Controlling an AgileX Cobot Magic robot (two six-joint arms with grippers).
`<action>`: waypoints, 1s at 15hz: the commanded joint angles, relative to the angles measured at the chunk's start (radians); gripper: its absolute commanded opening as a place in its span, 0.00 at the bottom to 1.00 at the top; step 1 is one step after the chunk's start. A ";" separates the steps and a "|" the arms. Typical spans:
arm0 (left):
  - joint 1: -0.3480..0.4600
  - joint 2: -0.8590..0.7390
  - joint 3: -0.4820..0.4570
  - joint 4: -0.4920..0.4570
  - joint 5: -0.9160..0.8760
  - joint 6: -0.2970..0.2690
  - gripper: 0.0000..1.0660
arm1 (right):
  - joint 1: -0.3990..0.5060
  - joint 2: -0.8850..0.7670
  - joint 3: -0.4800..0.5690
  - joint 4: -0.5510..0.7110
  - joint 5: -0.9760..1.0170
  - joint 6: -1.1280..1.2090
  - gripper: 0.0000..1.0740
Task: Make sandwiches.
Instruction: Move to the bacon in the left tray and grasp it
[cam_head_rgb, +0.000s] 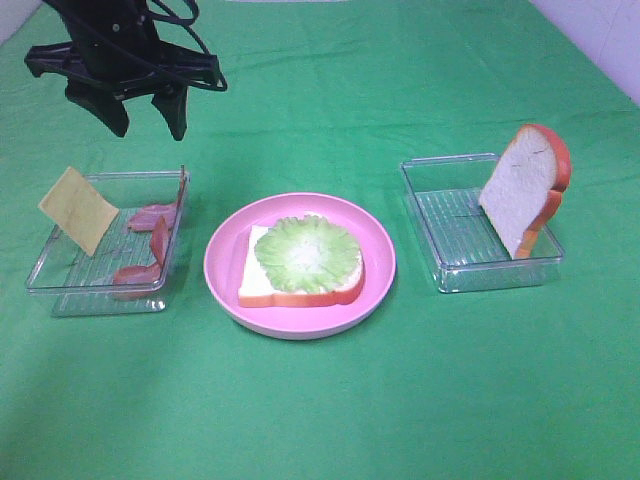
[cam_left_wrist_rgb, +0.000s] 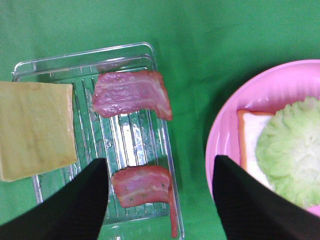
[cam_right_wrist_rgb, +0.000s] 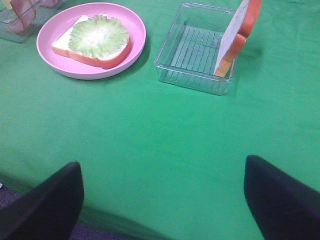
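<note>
Black left tool (cam_head_rgb: 149, 126) hangs open above bacon strips (cam_left_wrist_rgb: 132, 94).

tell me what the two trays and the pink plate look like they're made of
Left tray and right tray: likely clear glossy plastic, ribbed floors; the green cloth shows through. Pink plate: probably opaque plastic, smooth with a soft sheen.

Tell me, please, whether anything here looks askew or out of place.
The spare bread slice stands on edge against the rim of the right tray instead of lying flat, and the cheese square is propped tilted over the outer rim of the left tray.
</note>
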 joint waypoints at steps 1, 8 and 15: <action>-0.002 0.085 -0.088 0.009 0.087 -0.007 0.56 | 0.000 -0.012 0.000 -0.002 -0.009 -0.002 0.74; -0.002 0.269 -0.188 0.019 0.132 -0.031 0.56 | 0.000 -0.012 0.000 -0.002 -0.009 -0.002 0.74; -0.002 0.292 -0.188 -0.008 0.054 -0.040 0.51 | 0.000 -0.012 0.000 -0.002 -0.009 -0.002 0.74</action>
